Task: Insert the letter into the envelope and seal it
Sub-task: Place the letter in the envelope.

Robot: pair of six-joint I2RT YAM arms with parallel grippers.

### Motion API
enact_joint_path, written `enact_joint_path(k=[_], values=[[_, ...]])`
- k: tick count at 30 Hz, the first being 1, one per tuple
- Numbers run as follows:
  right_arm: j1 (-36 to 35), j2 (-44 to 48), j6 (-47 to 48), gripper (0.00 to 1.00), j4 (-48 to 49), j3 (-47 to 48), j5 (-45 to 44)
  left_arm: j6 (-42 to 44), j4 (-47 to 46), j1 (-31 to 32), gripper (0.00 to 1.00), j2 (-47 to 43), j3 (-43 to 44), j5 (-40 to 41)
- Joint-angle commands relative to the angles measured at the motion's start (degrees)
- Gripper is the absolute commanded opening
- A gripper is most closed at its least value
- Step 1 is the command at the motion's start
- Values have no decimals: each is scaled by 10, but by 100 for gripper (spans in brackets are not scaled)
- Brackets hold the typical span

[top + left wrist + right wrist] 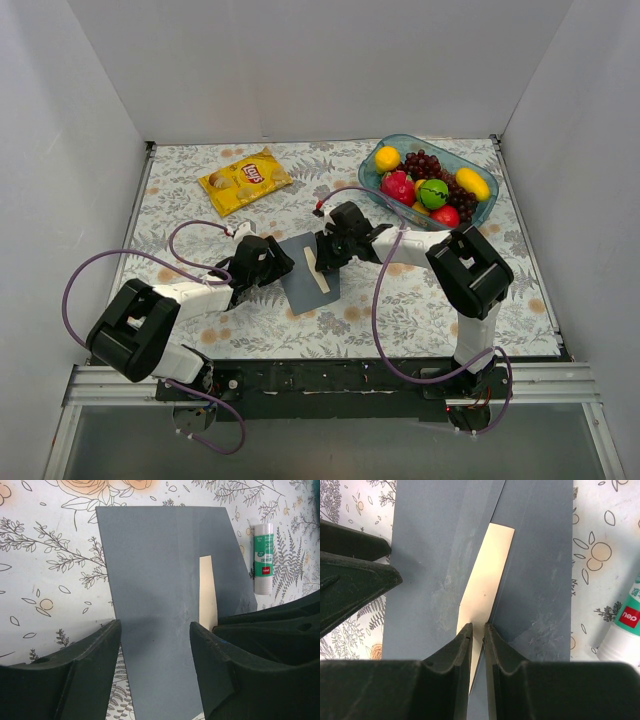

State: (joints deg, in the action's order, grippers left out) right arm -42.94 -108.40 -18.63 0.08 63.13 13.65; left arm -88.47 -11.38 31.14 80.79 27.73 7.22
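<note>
The grey-blue envelope lies flat near the middle of the front edge of the surface. A strip of the cream letter peeks out of it. Our left tool is spread wide over the envelope. Our right tool is almost closed midway along the letter's strip; we cannot tell if it pinches. The glue stick beside the envelope says "deli". The yellow bag says "Lay's".

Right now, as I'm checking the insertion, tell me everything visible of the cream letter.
The cream paper letter shows only as a thin, flat, narrow sliver. The rest is covered by the slate grey-blue paper envelope. The middle of the sliver is at the nearly closed fingers of the right hand; whether it is gripped is unclear.
</note>
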Motion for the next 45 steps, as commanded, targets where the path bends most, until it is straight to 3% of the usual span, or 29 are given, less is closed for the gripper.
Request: enact_joint_path(k=[1, 14, 18, 27, 31, 35, 40, 45], values=[[-7, -14, 5, 22, 4, 20, 9, 7, 63, 2, 57, 16, -16, -13], [-7, 3, 11, 22, 0, 30, 5, 0, 84, 2, 56, -2, -19, 9], [-3, 27, 18, 23, 4, 40, 44, -3, 95, 2, 57, -33, -30, 24], [18, 93, 18, 37, 43, 18, 100, -3, 105, 2, 60, -48, -29, 30], [73, 113, -12, 40, 65, -13, 92, 5, 109, 2, 66, -52, -22, 33], [117, 99, 13, 40, 29, 7, 47, 11, 128, 2, 71, -65, -16, 44], [123, 49, 81, 41, -103, 124, -24, 15, 139, 2, 78, -77, -8, 46], [122, 18, 90, 50, -152, 170, -63, 16, 143, 2, 85, -85, -6, 46]])
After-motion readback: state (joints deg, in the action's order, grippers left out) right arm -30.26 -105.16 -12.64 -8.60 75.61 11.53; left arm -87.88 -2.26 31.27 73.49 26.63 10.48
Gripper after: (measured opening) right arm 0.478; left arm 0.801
